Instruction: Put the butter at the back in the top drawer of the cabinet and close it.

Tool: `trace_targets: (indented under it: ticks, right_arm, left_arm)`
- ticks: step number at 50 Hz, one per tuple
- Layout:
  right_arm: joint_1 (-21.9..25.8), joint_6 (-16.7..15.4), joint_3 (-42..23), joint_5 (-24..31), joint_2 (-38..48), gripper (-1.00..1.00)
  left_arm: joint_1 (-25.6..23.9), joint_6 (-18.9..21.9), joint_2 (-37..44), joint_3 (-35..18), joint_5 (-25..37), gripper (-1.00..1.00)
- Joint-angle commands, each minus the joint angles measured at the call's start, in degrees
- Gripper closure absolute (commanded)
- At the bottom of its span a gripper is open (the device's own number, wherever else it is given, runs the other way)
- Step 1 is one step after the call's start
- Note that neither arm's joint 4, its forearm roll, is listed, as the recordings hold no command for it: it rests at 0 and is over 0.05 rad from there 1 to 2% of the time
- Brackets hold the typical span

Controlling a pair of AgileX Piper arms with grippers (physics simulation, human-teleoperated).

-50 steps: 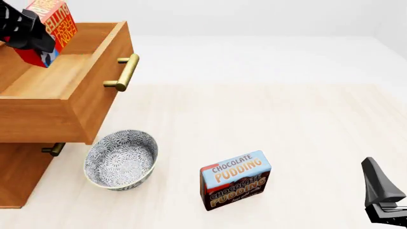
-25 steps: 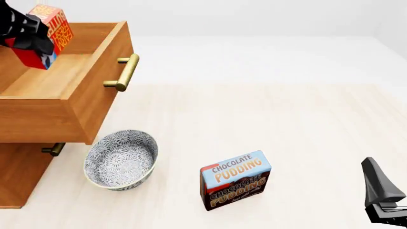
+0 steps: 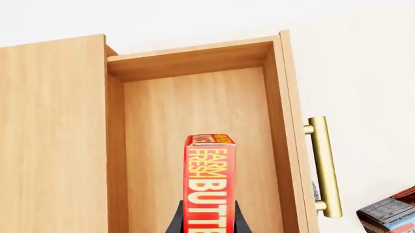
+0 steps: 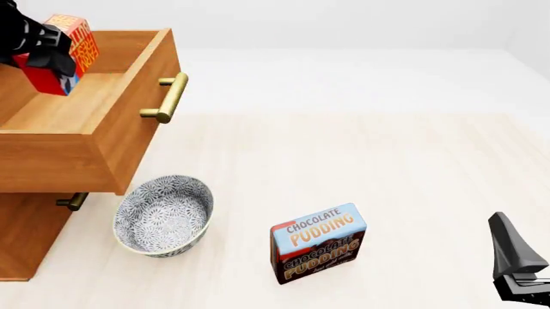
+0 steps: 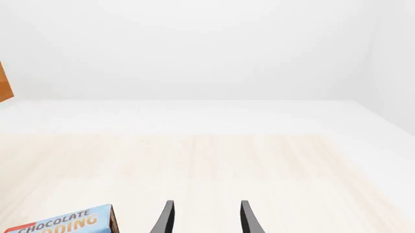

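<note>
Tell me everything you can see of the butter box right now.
The butter is a small red carton, cardboard by its look, with yellow and white "FARM FRESH BUTTER" lettering, an orange face and a blue patch low down. The left gripper is shut on its sides, holding it tilted above the open top drawer, over the plain wood floor near the cabinet end. Whether it touches the floor can't be told. Only the gripper visibly touches it.

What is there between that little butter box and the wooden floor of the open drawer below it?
Nothing visible. The left pincer holds the butter over the open top drawer, whose wood floor shows bare beneath it. The bowl and pudding box sit on the table, outside it.
</note>
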Motion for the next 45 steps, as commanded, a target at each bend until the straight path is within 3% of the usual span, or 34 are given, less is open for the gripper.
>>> trace_targets:
  ticks: [1,45]
  right_arm:
    - [0.0,0.0,0.0,0.0,0.0,-1.0]
    - [0.0,0.0,0.0,0.0,0.0,-1.0]
  left_arm:
    - [0.72,0.54,0.8,-0.9,0.0,1.0]
    - [1.85,-0.03,3.74,0.18,0.0,1.0]
